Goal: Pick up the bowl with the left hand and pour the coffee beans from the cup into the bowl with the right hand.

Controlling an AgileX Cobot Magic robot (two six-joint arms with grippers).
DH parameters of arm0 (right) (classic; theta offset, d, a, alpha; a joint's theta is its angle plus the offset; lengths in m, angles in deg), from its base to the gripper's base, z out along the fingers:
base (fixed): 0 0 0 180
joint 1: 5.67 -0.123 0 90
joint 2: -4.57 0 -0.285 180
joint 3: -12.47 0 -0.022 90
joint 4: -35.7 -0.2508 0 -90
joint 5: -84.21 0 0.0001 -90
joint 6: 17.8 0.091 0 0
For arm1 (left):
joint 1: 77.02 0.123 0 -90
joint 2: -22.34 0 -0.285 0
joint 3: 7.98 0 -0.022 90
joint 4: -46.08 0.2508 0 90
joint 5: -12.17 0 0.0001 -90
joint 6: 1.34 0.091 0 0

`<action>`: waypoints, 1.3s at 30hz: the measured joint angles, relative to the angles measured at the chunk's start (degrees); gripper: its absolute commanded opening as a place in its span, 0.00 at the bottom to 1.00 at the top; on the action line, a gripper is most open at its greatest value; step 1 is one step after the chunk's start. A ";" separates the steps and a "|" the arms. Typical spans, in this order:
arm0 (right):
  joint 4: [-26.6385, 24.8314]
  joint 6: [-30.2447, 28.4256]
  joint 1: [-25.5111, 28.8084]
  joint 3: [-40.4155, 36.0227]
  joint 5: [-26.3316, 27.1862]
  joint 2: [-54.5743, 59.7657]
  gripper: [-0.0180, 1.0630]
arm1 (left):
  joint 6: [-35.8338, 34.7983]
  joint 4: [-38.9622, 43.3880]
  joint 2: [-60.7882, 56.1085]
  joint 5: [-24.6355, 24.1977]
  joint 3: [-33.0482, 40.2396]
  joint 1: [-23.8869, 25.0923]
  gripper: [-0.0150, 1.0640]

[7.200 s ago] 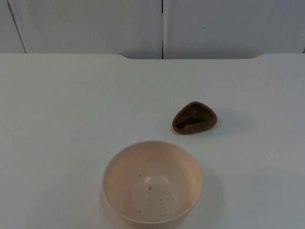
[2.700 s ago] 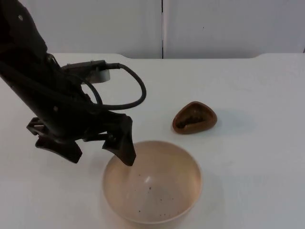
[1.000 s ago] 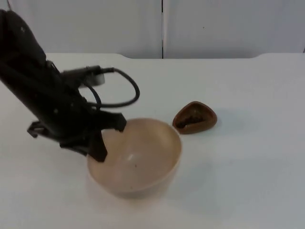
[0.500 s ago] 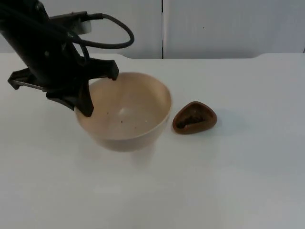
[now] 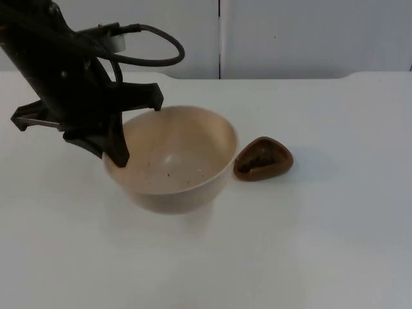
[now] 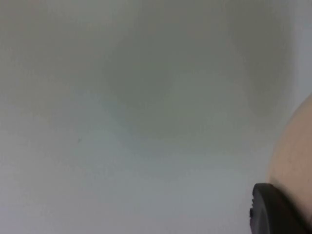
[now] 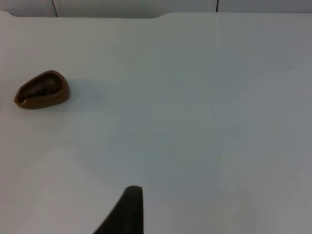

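L pincer (image 5: 132, 132): clamped on the rim of the bowl (image 5: 177, 161), one finger (image 5: 116, 145) down inside the wall, the other outside. Bowl hangs just under and to the cup side of the pincer, looks lifted off the table (image 5: 322, 244), shadow below it.
Bowl inside: a few dark specks, otherwise no beans in it.
L wrist view: black fingertip (image 6: 273, 209) against the beige bowl wall (image 6: 295, 151), table behind.
Cup (image 5: 262, 158): small brown cup, beans dark inside, resting on the table just beside the bowl's rim on the side away from the L pincer; can't tell if they touch.
R pincer: waits, well apart from the cup; one dark fingertip (image 7: 124, 212) seen in the R wrist view; can't tell how far open it is.
Key relation: from the R pincer the cup (image 7: 42, 89) lies ahead and off to one side, across bare table. Cup's long axis runs roughly crosswise to the R pincer's line of sight, narrower end pointing away from it.
Nearer arm: L is closer to the cup but busy w/ the bowl; the cup is R's job.
Step judged: bowl pickup done; cup grasp and pour not yet done.
Risk: cup sits so close to the bowl that R's approach has little room on that side.
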 measured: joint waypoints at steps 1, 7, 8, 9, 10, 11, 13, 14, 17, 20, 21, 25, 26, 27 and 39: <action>0.00 0.00 0.00 0.00 0.00 0.00 0.99 | -1.02 0.12 0.00 0.00 0.00 0.00 0.01; 0.00 0.00 0.00 0.00 0.00 0.00 0.99 | -9.56 4.97 0.00 0.21 0.00 0.00 0.01; 0.00 0.00 0.00 0.00 0.00 0.00 0.99 | -10.28 5.35 0.00 0.21 0.00 0.00 0.01; 0.00 0.00 0.00 0.00 0.00 0.00 0.99 | -10.87 5.64 0.00 0.10 0.00 0.00 0.01; 0.00 0.00 0.00 0.00 0.00 0.00 0.99 | -10.87 5.64 0.00 0.10 0.00 0.00 0.01; 0.00 0.00 0.00 0.00 0.00 0.00 0.99 | -11.11 5.75 0.00 0.10 0.00 0.00 0.01; 0.00 0.00 0.00 0.00 0.00 0.00 0.99 | -11.30 5.84 0.00 0.21 0.00 0.00 0.01; 0.00 0.00 0.00 0.00 0.00 0.00 0.99 | -11.39 5.84 0.00 0.30 0.00 0.00 0.01; 0.00 0.00 0.00 0.10 0.00 0.00 0.99 | -11.51 5.98 0.00 0.43 0.00 0.00 0.01; 0.00 0.00 0.00 0.99 1.70 0.50 0.99 | -11.51 6.22 0.00 1.16 0.00 0.00 0.01; 0.00 0.00 0.00 1.69 3.03 1.35 0.99 | -11.51 6.22 0.00 1.39 0.00 0.00 0.01; 0.00 0.31 0.00 3.52 8.06 6.89 0.99 | -11.51 6.22 0.00 1.80 0.00 0.00 0.01; 0.00 0.31 0.00 4.15 9.53 9.42 0.99 | -11.51 6.22 0.00 2.08 0.00 0.00 0.01; 0.00 0.31 0.00 4.15 9.53 9.42 0.99 | -11.51 6.22 0.00 2.08 0.00 0.00 0.01; -0.10 0.41 0.00 18.77 16.55 40.63 0.99 | -11.51 6.22 0.00 2.99 0.00 0.00 0.01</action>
